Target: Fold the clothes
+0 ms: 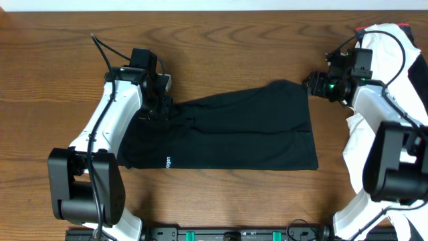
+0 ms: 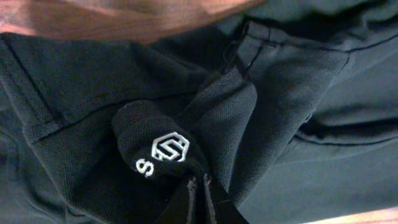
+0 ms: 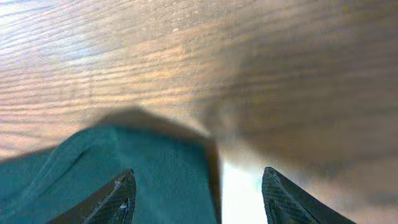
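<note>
The clothes (image 1: 234,130), a black T-shirt, lie folded into a wide band across the middle of the table, with small white lettering (image 1: 167,161) near the front edge. My left gripper (image 1: 162,107) is at the shirt's upper left edge. In the left wrist view its fingers (image 2: 200,182) are shut, with a raised fold of black fabric beside a white logo (image 2: 169,149) pinched at their tips. My right gripper (image 1: 311,84) hovers at the shirt's upper right corner. It stands open (image 3: 198,183), and the fabric corner (image 3: 155,168) lies below the gap, untouched.
A white garment (image 1: 394,47) lies bunched at the far right, under and behind the right arm. Bare wooden table (image 1: 221,60) surrounds the shirt. A black rail (image 1: 234,234) runs along the front edge.
</note>
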You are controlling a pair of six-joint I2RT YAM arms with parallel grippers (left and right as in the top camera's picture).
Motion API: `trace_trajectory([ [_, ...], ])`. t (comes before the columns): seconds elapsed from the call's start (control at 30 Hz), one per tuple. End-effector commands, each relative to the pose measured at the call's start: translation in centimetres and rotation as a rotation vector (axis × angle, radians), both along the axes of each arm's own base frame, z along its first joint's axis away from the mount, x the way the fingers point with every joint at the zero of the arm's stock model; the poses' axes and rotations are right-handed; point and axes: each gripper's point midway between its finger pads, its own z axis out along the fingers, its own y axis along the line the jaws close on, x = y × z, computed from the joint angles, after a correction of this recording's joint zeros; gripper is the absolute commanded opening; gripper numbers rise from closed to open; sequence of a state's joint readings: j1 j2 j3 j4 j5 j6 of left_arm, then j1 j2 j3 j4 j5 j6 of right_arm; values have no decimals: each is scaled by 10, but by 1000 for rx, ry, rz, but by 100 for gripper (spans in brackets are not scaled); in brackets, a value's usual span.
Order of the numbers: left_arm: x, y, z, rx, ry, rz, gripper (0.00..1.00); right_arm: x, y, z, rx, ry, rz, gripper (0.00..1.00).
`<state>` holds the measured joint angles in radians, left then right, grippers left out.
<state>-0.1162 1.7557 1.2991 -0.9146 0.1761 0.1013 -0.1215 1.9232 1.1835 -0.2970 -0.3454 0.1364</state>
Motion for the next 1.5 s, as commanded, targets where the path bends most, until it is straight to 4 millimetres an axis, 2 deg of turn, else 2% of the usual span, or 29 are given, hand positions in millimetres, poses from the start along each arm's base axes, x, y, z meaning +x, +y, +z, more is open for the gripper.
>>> trace_trajectory([
  [0.0,2,1,5,7,-19,9,6,8,9,-13,55,3,33,63],
  [0.23,2,2,5,10,-19,9,6,13,26,-40,122,29,39,60],
  [0.4,2,2,5,10,-19,9,6,18,35,-36,144,-3,67,56],
  [0.5,2,2,5,10,-19,9,6,16,42,-33,187,-2,90,44],
  [0.63,2,2,5,10,-19,9,6,14,48,-29,233,0,106,19],
  [0.83,0,2,5,11,-11,9,6,13,46,-14,282,-8,95,2],
  [0.93,0,2,4,11,-11,9,6,11,46,1,304,-23,107,1],
  [1.07,0,2,4,11,-11,10,6,2,46,10,291,-12,132,1],
  [1.3,0,2,4,12,-11,10,6,-20,38,-3,210,73,147,1],
  [1.47,-1,11,4,59,-8,15,6,-45,35,-13,157,170,183,1],
])
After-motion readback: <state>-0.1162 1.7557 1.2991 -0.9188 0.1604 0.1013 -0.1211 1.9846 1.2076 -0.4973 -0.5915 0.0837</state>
